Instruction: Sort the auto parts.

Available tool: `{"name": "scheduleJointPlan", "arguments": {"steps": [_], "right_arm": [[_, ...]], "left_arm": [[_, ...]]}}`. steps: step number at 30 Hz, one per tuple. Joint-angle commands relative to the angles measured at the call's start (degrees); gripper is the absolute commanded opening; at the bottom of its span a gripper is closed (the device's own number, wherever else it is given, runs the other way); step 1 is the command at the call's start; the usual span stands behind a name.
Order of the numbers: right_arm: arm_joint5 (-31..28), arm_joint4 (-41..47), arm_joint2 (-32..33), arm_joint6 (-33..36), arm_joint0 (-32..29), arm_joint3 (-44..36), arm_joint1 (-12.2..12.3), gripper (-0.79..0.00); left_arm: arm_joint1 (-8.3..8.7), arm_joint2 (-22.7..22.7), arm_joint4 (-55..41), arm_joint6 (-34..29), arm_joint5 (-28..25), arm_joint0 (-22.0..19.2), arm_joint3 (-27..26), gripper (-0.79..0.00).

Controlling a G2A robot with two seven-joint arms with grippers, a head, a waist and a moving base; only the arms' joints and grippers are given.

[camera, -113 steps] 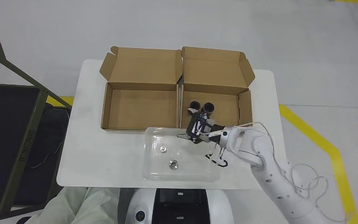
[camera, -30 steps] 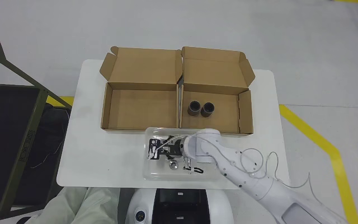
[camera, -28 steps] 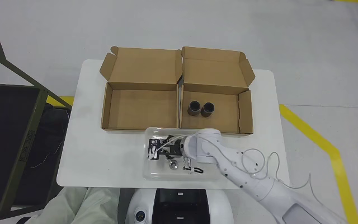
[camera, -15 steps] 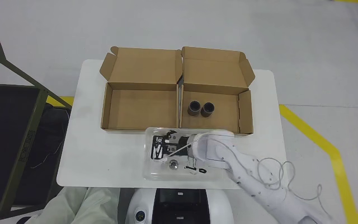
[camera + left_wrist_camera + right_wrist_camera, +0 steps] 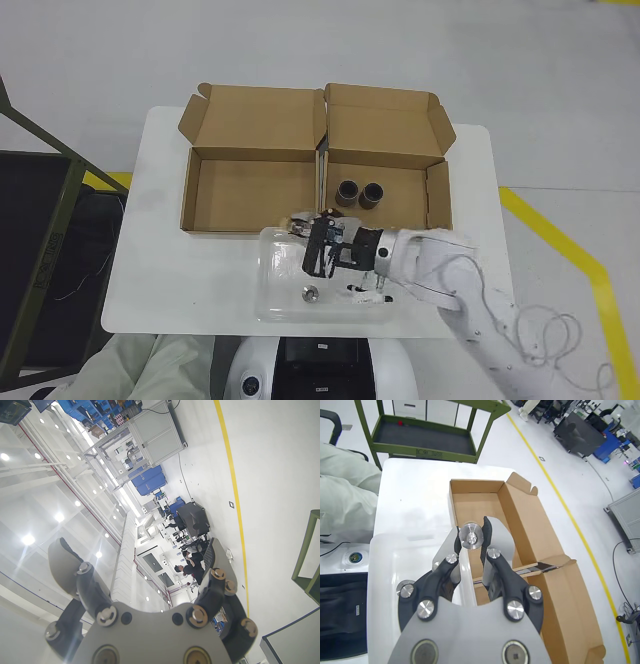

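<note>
My right gripper point(image 5: 471, 532) is shut on a round silver part point(image 5: 471, 537) and holds it in the air above the front wall of the left cardboard box point(image 5: 476, 503). From above, this gripper point(image 5: 304, 225) sits at the far edge of the clear tray point(image 5: 275, 300), near where the two boxes meet. A second silver part point(image 5: 310, 293) lies in the tray point(image 5: 392, 550) and also appears beside my fingers as the silver part point(image 5: 405, 588). Two black cylinders point(image 5: 360, 194) stand in the right box point(image 5: 437, 200). My left gripper point(image 5: 137, 560) is open and points level into the room.
The left box point(image 5: 250, 195) has a bare floor. Both boxes have their lids folded back at the far side. A green cart point(image 5: 425, 432) stands beyond the table's left edge. Bare white table point(image 5: 160, 250) lies left of the tray.
My right gripper has risen out of the tray with the silver part between its fingers and moved toward the boxes. One silver part stays in the tray.
</note>
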Motion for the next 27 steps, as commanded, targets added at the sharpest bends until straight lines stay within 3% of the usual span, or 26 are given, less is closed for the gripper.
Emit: {"name": "scheduleJointPlan", "arguments": {"steps": [1,6,12,27], "right_arm": [[-1.3,2.0,2.1,-4.4,-0.7,-1.0,0.3,-0.785],[-4.6,4.0,7.3,-12.0,-2.1,-3.1,1.1,-0.785],[-4.6,2.9,11.3,-15.7,-4.6,-6.3,1.8,-0.785],[-4.2,1.5,14.4,-23.2,-8.1,-9.6,2.6,-0.785]], "left_arm": [[0.00,0.0,0.0,0.0,0.0,0.0,0.0,0.000],[0.00,0.0,0.0,0.0,0.0,0.0,0.0,0.000],[0.00,0.0,0.0,0.0,0.0,0.0,0.0,0.000],[0.00,0.0,0.0,0.0,0.0,0.0,0.0,0.000]]}}
